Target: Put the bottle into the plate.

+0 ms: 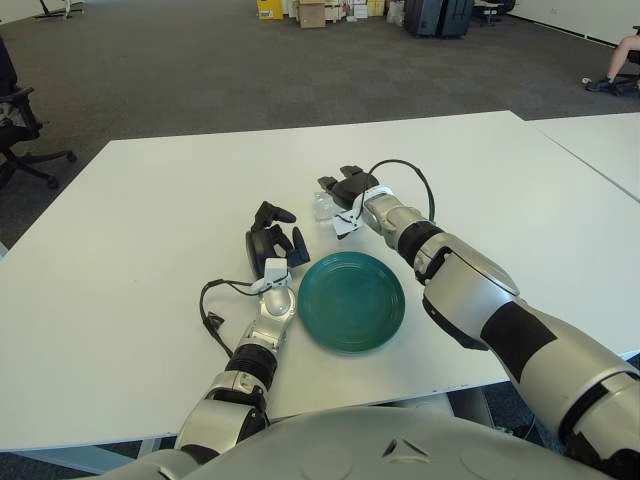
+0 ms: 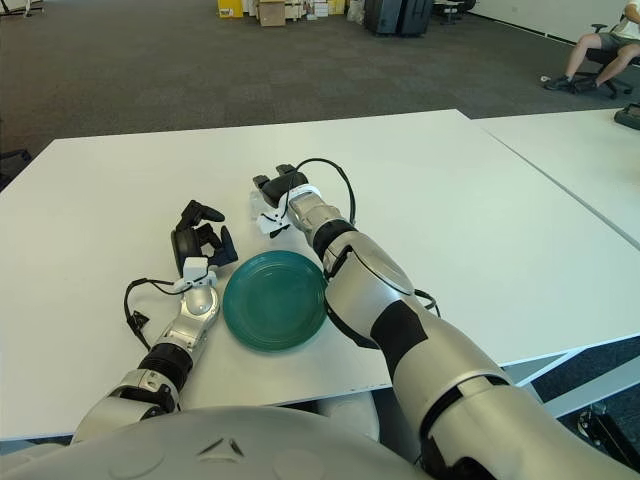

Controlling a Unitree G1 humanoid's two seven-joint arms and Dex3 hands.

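Left eye view, right hand (image 1: 347,187) at bottle (image 1: 322,205), beyond plate (image 1: 352,300) rim

A large white worktop (image 1: 120,260) fills the foreground, with a second white table (image 1: 600,140) just beside it on the right. Beyond lies dark grey carpet (image 1: 200,70). At the far end stand cardboard boxes (image 1: 312,12) and dark cases (image 1: 438,16). A black office chair (image 1: 18,125) sits at the left edge. A seated person's legs (image 2: 585,50) show at the far right.
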